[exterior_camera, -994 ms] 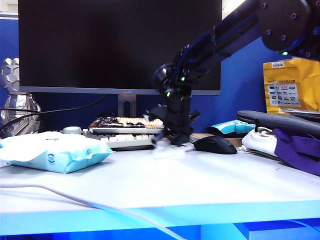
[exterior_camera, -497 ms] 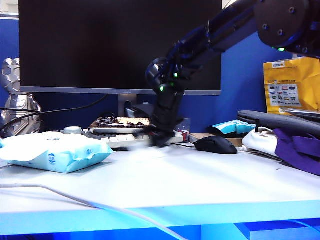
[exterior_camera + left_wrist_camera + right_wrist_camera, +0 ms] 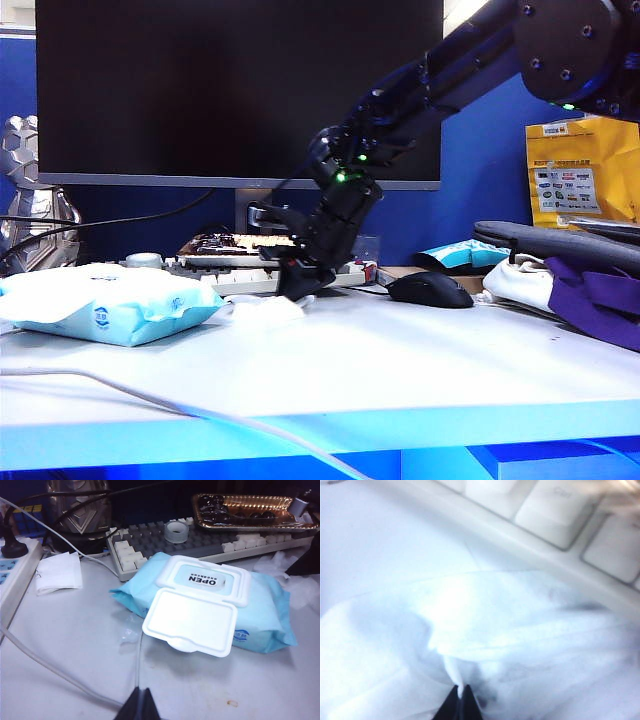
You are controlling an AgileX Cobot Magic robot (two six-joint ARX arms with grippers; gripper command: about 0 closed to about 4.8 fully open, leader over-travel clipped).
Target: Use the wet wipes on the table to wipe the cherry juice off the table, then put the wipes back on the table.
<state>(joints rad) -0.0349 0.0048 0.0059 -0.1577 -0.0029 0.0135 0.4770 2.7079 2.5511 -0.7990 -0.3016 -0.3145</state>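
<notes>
- My right gripper [image 3: 297, 292] is down at the far middle of the wide white smooth table [image 3: 400, 370] with the pale blue front edge, just in front of the grey-and-white keyboard [image 3: 210, 540]
- Its jaws are pinched tight on the thin white crumpled wet wipes [image 3: 485, 630], which lie bunched on the table right under it [image 3: 262, 311]
- The wipes sit between the puffy light-blue plastic pack with an open white flip lid [image 3: 210, 605] on the left and the black computer mouse [image 3: 430, 289] on the right
- My left gripper [image 3: 140, 707] hangs near the pack, fingertips meeting, holding nothing
</notes>
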